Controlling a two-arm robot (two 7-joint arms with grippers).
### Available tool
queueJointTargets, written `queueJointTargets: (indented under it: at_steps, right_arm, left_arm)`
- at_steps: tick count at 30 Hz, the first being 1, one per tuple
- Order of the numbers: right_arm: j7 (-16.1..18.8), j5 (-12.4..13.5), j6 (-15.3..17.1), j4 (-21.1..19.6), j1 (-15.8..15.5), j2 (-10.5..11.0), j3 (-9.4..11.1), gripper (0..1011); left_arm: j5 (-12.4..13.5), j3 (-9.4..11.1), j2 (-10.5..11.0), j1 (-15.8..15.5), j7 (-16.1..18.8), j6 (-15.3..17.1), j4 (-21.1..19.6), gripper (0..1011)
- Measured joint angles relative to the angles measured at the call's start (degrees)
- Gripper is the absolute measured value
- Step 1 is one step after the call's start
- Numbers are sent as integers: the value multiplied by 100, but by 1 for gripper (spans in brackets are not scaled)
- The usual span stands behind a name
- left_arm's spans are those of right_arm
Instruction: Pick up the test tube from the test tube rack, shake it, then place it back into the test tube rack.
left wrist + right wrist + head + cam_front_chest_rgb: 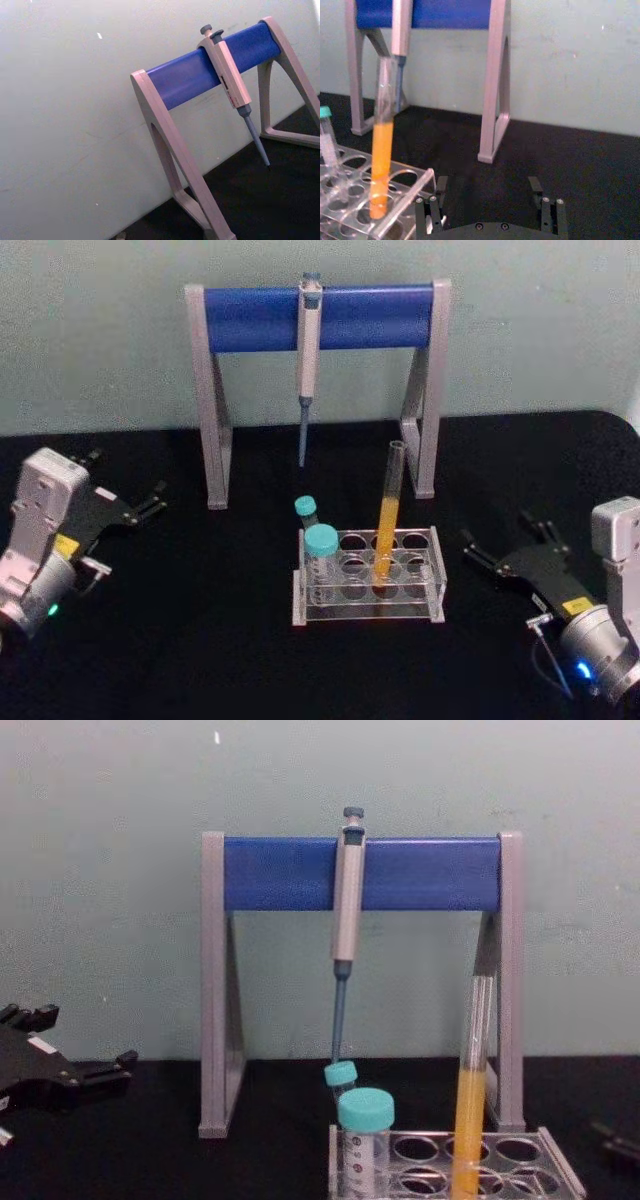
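Right gripper (500, 548) sits low on the black table (200, 640), fingers spread wide, holding nothing, touching nothing. Left gripper (125, 488) likewise wide open and empty, parked at the far left. Pale green wall behind. Test tube (388, 515) stands between the two grippers, nearer the right one, leaning slightly in the test tube rack (368, 575): clear glass, capless, lower half orange-yellow liquid. Teal-capped tubes (321, 558) share the rack. Pipette (308, 360) hangs on its grey-and-blue stand (320, 318) beyond.
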Motion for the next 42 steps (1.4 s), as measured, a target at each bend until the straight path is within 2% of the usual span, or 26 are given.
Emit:
queueJointTargets:
  at_steps: [8, 42]
  right_arm:
    - [89, -130, 152, 295, 114, -123, -17, 1000]
    - [77, -95, 125, 220, 86, -89, -20, 1000]
  left_arm:
    - [0, 0, 0, 0, 0, 0, 0, 1001]
    - [0, 0, 0, 0, 0, 0, 0, 1001]
